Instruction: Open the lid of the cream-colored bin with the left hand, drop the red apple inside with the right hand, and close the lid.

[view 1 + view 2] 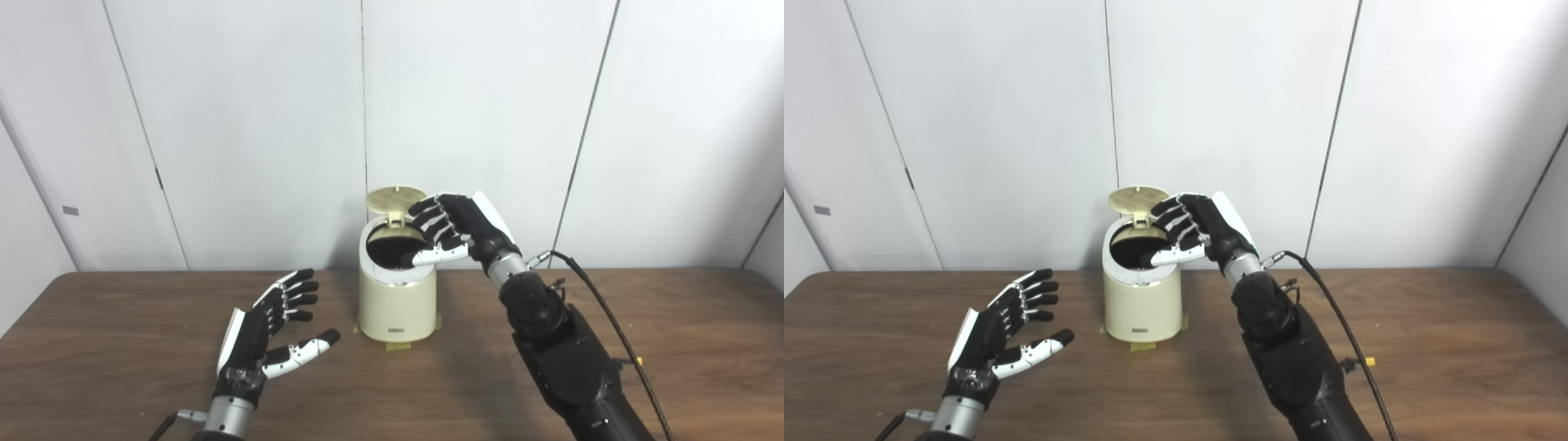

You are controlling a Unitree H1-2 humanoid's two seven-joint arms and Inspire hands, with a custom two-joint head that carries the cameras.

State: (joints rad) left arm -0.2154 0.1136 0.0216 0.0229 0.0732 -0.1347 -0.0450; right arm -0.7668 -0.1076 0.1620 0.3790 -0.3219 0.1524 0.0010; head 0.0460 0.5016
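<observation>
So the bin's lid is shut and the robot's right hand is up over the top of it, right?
Not quite. The lid is open, tipped up at the back of the cream-colored bin, so you can see the dark inside. The left eye view shows it. The rest is right: the right hand is over the top of the bin.

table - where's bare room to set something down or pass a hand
Bare wood lies on the table right of the right arm, and at the far left corner beyond the left hand. It is crowded around the bin, where the right hand hangs over its open mouth.
</observation>
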